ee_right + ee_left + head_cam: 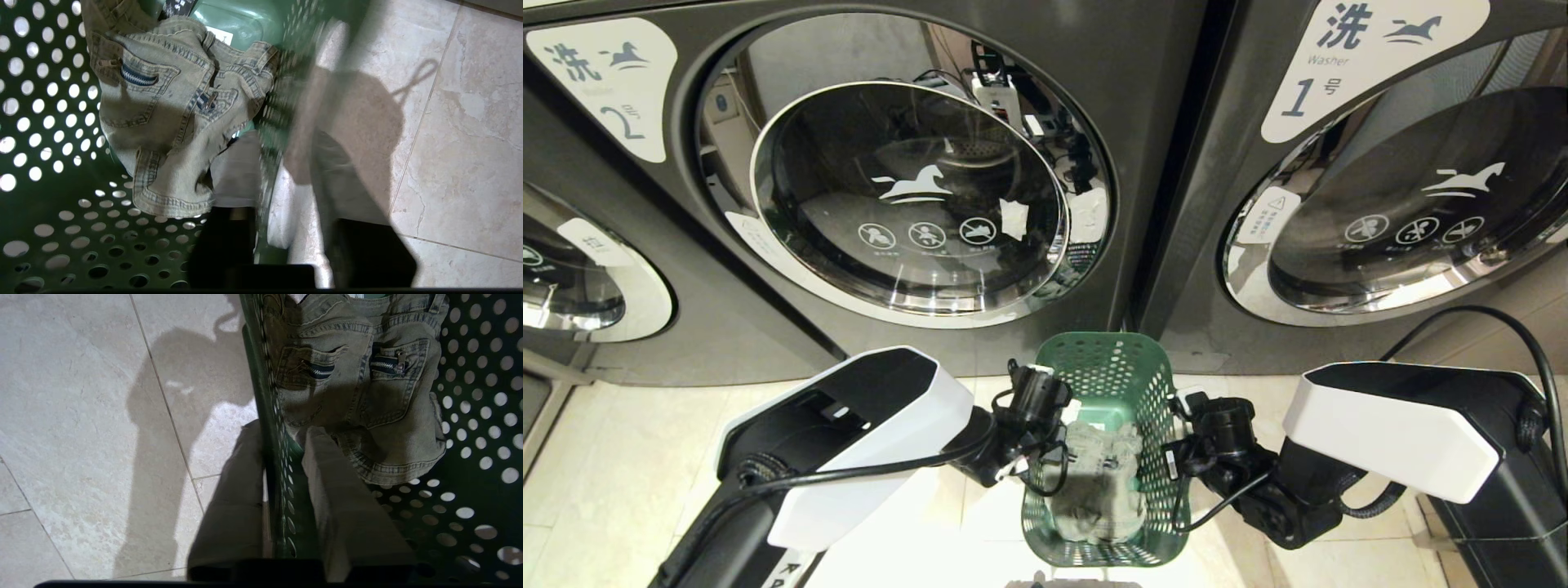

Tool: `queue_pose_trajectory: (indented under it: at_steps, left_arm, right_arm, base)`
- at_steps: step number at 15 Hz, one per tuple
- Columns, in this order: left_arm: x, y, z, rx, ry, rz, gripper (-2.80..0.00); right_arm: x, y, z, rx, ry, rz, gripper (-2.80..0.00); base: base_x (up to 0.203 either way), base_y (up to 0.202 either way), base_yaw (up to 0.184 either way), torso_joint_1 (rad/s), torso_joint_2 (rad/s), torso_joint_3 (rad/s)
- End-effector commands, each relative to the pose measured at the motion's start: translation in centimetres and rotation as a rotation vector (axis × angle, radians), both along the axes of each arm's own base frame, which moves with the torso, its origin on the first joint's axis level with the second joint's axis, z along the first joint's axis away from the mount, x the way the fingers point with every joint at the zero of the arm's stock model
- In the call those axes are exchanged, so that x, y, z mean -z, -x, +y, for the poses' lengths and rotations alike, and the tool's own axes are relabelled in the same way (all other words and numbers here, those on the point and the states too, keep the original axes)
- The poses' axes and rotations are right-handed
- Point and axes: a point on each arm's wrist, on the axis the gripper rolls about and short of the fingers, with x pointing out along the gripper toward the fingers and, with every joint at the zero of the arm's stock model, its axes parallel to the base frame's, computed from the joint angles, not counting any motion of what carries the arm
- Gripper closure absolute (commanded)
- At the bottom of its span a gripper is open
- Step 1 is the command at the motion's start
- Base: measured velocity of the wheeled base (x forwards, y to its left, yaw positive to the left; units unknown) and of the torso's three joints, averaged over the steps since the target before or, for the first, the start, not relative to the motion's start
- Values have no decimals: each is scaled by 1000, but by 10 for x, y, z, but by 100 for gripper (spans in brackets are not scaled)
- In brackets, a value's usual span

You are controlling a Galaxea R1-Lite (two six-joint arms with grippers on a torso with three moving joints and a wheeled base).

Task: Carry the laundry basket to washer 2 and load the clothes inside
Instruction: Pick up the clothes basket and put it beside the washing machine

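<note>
1. Head view: washer 2 [907, 188], a dark grey front-load machine with a chrome-ringed round glass door, a white horse logo and a white label reading "2", fills the upper left. Its door is closed.
2. A like dark grey washer labelled "1" [1388, 188] stands to the right of it; part of a third round door [572, 278] shows at the left edge.
3. Pale stone floor tiles [629, 457] lie below the machines.
4. The laundry basket [1107, 367], dark green plastic with round perforations all over, sits on the floor before the gap between the two washers, nearer the robot than either door.
5. The clothes [1098, 474], a pale grey-green denim-like garment with small dark zipped pockets, lie crumpled inside the basket on its bottom.
6. Left gripper [282, 457]: fingers straddle the basket's left wall, one outside, one inside. A narrow gap shows between each finger and the wall, so the jaws stand slightly parted, not clamped.
7. Right gripper [282, 163]: fingers straddle the right wall likewise, inner finger just beside the garment. Gaps show here too; grip loosened.
</note>
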Motion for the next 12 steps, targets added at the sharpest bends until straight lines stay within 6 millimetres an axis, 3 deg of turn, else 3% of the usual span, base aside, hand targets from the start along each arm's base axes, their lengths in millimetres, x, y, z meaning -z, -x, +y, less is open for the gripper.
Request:
queue_pose_trajectory:
  at_steps: [1, 8, 12]
  left_arm:
    - [2, 1, 1, -6, -9, 9, -280]
    - [-10, 2, 1, -6, 3, 1, -280]
    - [-35, 5, 4, -8, 24, -18, -280]
  right_arm:
    - [2, 0, 0, 0, 4, 0, -280]
    - [-2, 1, 0, 4, 0, -14, -280]
    - [-27, 1, 0, 15, -10, -67, -280]
  base:
    - [0, 0, 0, 0, 0, 0]
    - [0, 0, 0, 0, 0, 0]
    - [0, 0, 0, 0, 0, 0]
